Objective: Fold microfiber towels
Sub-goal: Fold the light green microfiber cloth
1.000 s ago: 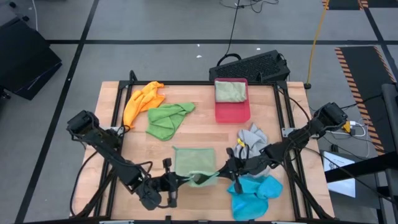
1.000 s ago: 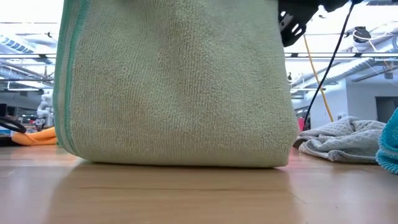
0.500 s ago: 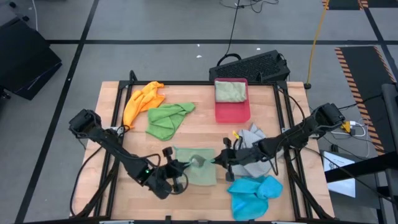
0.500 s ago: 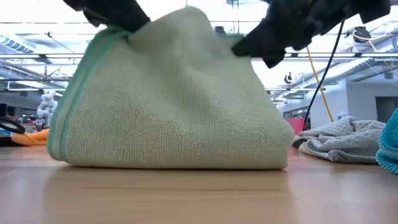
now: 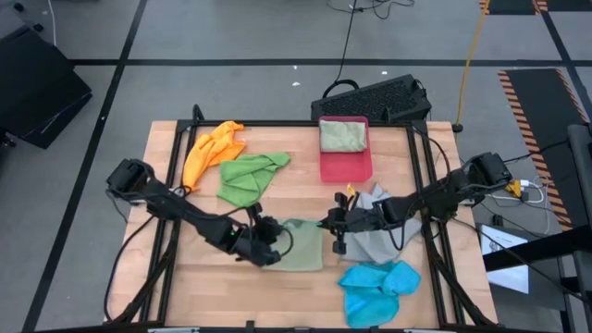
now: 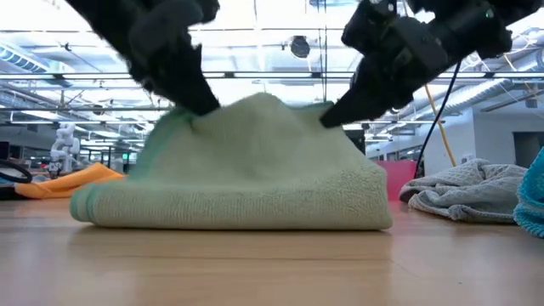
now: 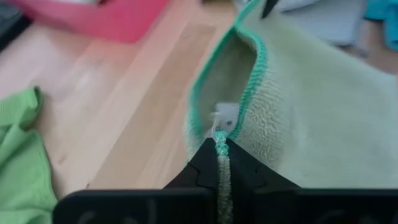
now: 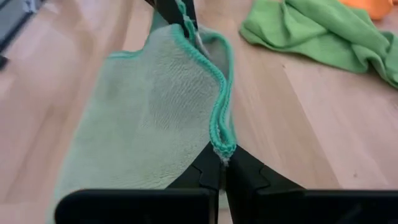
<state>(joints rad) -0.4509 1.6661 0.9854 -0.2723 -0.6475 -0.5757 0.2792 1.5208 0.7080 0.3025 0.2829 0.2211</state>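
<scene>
Wooden table point(image 5: 185, 268) with towels point(image 5: 248, 178), tray point(image 5: 347, 166)

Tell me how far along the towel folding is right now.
Done: one folded sage towel lies in the pink tray. In hand: the left end effector and right end effector pinch the pale sage towel mid-fold. Left: orange, bright green, grey and blue towels lie crumpled.

6 towels: orange point(image 5: 211, 149), bright green point(image 5: 248, 177), grey point(image 5: 375, 222), blue point(image 5: 379, 287), two sage – one between the grippers point(image 5: 301, 244), one in the single pink tray point(image 5: 346, 166).
</scene>
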